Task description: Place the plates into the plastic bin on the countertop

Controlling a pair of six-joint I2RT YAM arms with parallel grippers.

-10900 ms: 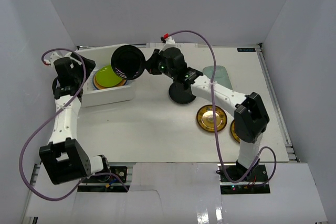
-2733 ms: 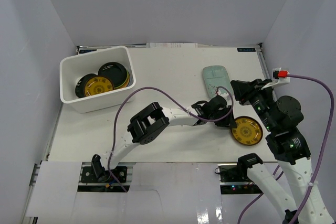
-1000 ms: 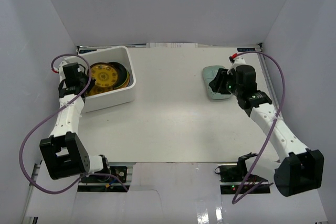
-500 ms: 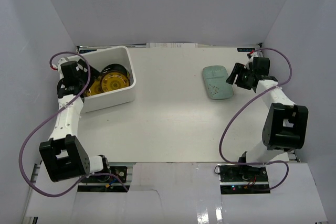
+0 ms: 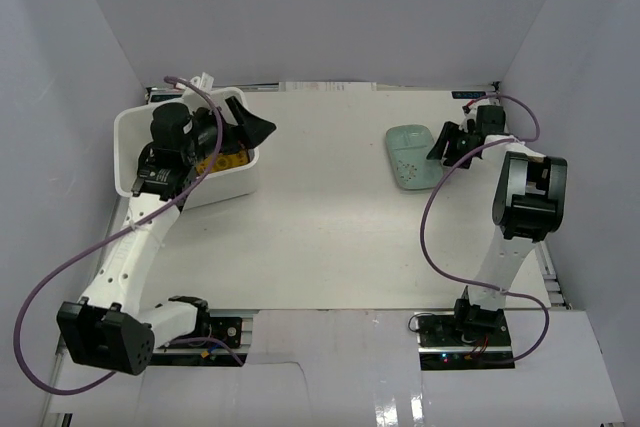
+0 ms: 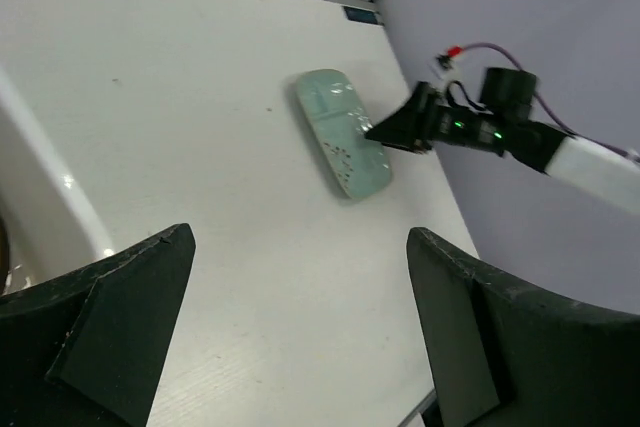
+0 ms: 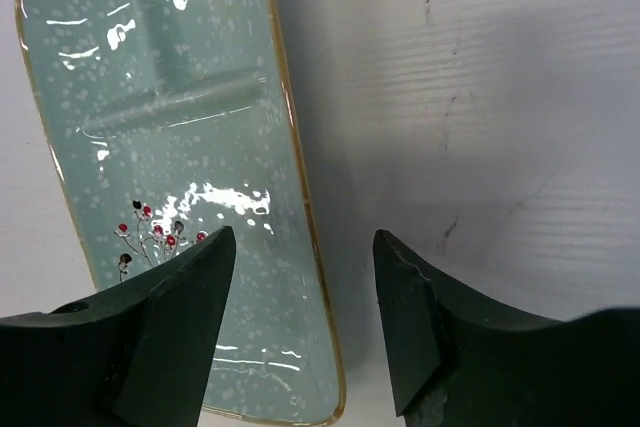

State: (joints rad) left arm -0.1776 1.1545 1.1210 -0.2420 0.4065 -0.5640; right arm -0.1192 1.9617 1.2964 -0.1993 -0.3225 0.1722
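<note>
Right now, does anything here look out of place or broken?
Only the pale mint plate: it lies alone on the countertop, well to the right of the white bin. Nothing looks spilled or cracked.

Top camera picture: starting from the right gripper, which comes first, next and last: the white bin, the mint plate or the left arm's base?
1. mint plate, right beside the right gripper, on the far right.
2. plastic bin, across at the far left.
3. left arm's base, at the near-left edge.
</note>
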